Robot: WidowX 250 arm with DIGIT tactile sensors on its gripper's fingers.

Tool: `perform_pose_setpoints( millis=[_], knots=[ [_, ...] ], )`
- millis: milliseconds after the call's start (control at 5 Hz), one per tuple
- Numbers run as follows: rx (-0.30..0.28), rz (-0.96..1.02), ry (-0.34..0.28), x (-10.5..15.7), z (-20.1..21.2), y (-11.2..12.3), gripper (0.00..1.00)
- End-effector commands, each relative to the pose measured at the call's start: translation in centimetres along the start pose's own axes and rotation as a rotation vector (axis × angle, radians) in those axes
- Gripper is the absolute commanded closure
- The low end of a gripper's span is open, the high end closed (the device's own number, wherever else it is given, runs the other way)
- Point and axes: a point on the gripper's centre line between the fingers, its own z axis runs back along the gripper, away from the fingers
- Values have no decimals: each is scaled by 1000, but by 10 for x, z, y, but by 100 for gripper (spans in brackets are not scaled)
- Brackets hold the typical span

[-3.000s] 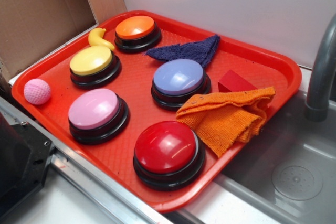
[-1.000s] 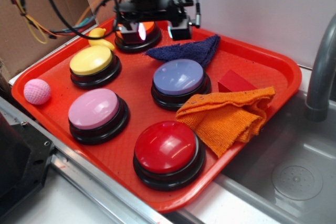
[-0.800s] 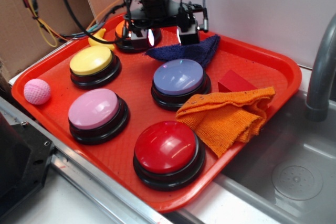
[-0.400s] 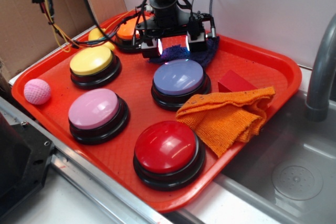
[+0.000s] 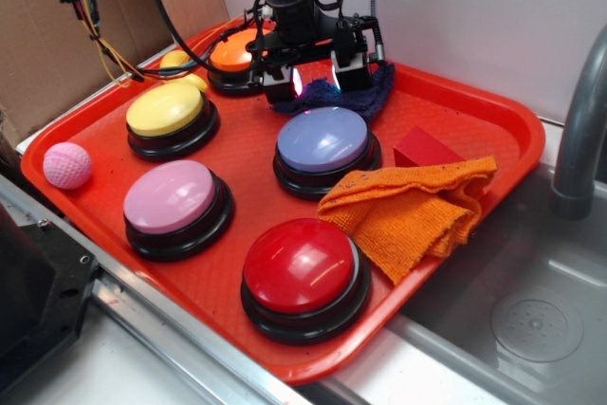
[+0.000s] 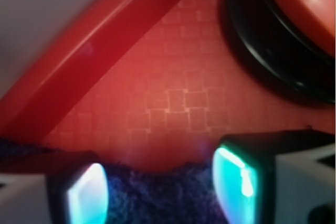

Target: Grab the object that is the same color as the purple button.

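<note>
**A:** Where is the gripper, and what is it doing?

**B:** The gripper (image 5: 316, 82) is low over the back of a red tray (image 5: 493, 130). Its two fingers stand apart, open, with nothing held. In the wrist view the fingertips (image 6: 86, 195) glow teal on either side of a dark purple rag (image 6: 157, 195), whose fuzzy edge lies in the gap between them.

**A:** And the rag in the wider view?

**B:** The rag (image 5: 375, 92) lies crumpled on the tray, just behind the purple button (image 5: 322, 139), partly hidden under the gripper. An orange button (image 5: 237, 52) sits close on the other side; its black base fills the upper right corner of the wrist view.

**A:** How should the grab be done well?

**B:** My judgement: lower until the fingertips nearly meet the tray, so they pinch a fold of cloth rather than skimming the nap. Only the rag's edge lies between them, so a small shift further over the cloth would give more to hold. Close fully, since terry is soft, then lift straight up, clear of both buttons.

**A:** What else is on the tray?

**B:** Yellow (image 5: 166, 109), pink (image 5: 171, 198) and red (image 5: 299, 267) buttons, an orange cloth (image 5: 417, 215), a red block (image 5: 422, 149) and a pink ball (image 5: 66, 165).

**A:** Any writing or brand marks?

**B:** None that can be read in either view.
</note>
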Motion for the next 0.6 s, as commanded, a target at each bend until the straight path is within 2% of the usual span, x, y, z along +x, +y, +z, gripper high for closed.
perform_pose_setpoints(
  millis=[0,400],
  knots=[
    [-19,-46,-22,1,18,4,100],
    [-2,-119,-16,7,33,2,100]
  ],
)
